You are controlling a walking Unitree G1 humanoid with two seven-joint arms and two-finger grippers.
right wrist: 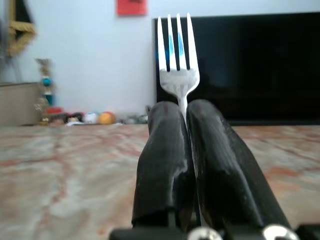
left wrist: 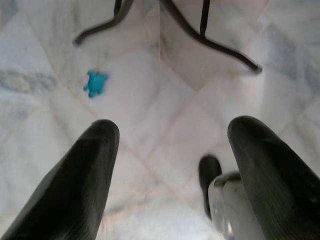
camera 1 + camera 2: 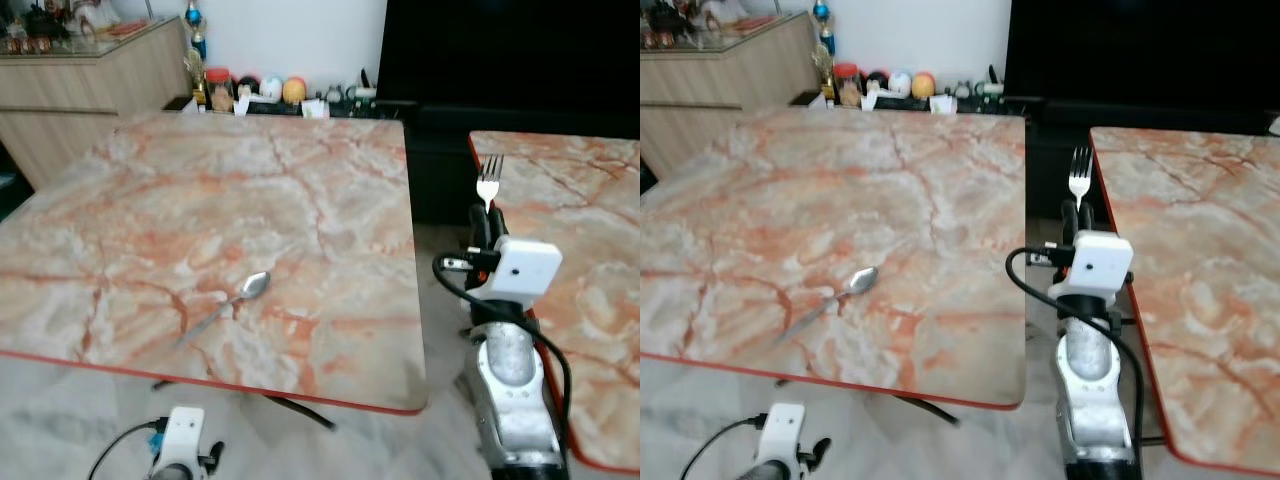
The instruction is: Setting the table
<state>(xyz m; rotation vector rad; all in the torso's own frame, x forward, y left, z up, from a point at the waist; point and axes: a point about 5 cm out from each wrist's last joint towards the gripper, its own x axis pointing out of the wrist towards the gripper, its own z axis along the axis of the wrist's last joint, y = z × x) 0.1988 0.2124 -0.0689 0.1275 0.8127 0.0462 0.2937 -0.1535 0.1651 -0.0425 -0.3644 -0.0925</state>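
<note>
Your right gripper (image 3: pixel 488 212) has its fingers clenched on a fork (image 3: pixel 489 178), tines up, between the desks, while your left gripper's (image 2: pixel 170 145) fingers hang released above the floor (image 2: pixel 45 60), a spoon (image 3: pixel 228 304) lying on the marbled desk (image 3: pixel 200 200).

Home living/dining room. Two marble-pattern tables (image 3: pixel 250 200) on a pale marble-tile floor (image 2: pixel 165 125), big black TV (image 3: pixel 510 50) against a white wall. Wood sideboard (image 3: pixel 90 80) at left, plus a low shelf of jars and knick-knacks (image 3: pixel 260 92).
</note>
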